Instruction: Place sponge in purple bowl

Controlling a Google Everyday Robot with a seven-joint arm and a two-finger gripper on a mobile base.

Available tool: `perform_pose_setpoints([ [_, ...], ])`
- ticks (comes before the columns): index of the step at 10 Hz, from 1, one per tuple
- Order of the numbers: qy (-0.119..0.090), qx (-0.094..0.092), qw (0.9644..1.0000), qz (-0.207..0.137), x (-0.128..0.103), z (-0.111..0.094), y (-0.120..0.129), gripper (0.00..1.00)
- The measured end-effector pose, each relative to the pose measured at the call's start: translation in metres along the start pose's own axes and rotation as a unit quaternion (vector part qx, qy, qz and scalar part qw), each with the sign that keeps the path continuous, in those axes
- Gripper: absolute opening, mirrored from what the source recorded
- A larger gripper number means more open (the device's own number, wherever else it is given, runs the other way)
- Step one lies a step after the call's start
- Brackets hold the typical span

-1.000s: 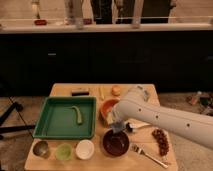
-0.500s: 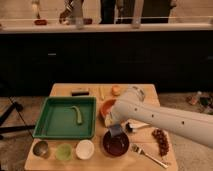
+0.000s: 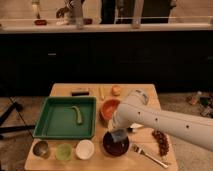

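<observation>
The purple bowl (image 3: 115, 146) sits near the table's front edge, right of the white cup. My white arm reaches in from the right, and the gripper (image 3: 119, 132) hangs just over the bowl's far rim. It is shut on the sponge (image 3: 120, 136), a small blue-grey block held above the bowl's inside. The arm's wrist hides part of the orange bowl (image 3: 108, 107) behind it.
A green tray (image 3: 52, 125) holding a green vegetable (image 3: 77, 114) fills the table's left side. A metal cup (image 3: 41, 148), a green cup (image 3: 64, 151) and a white cup (image 3: 85, 149) line the front. A fork (image 3: 148, 154) and dark red fruit (image 3: 162, 142) lie at the right.
The gripper has sunk a little with the sponge, closer to the purple bowl. Nothing else on the table has moved.
</observation>
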Motion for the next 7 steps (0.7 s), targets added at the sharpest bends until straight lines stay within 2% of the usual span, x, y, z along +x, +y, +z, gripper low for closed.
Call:
perform_pose_setpoints([
  [4,-0.021,0.001,0.9997,0.007,-0.021,-0.001,0.001,0.0],
  [7,-0.036,0.007,0.9993,-0.007,-0.026,0.003,-0.009,0.0],
])
